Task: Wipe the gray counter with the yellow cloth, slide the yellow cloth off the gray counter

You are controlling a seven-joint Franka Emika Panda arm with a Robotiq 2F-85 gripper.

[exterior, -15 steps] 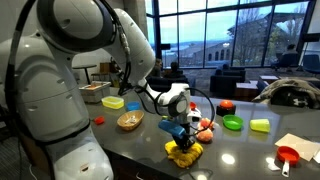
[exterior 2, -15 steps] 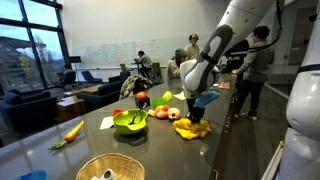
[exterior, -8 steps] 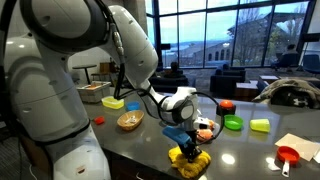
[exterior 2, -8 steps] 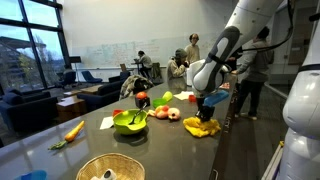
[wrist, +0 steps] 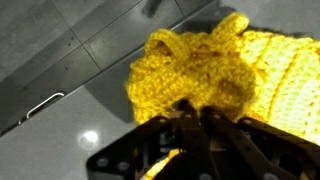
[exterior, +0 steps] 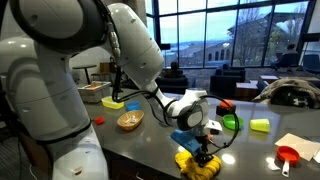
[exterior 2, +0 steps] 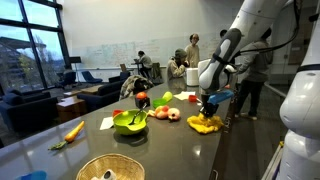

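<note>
The claw (exterior: 203, 152) is closed on the yellow cloth (exterior: 197, 166). It pinches a raised fold at the top of the bundle, and the rest lies bunched on the gray worktop (exterior: 255, 150). In both exterior views the cloth sits right at the worktop's edge, well apart from the wooden bowl (exterior: 130, 120) and near the fruit (exterior 2: 168, 114). The wrist view shows the cloth's knit spread under the jaws. Beyond a straight edge there is what looks like floor tile, though the blur makes that hard to confirm.

The step in hand looks like the wipe across the worktop. To do it well, the claw should ride low so the fabric drags across the surface. If the cloth lifts clear, it is being carried, not slid. The pull should run along the worktop and away from the fruit, so nothing is swept along. The grip has only one fold, so a slow, even pull suits it. A jerk could tug that fold free and leave the bundle behind. Release should wait until the wiping is done.
</note>
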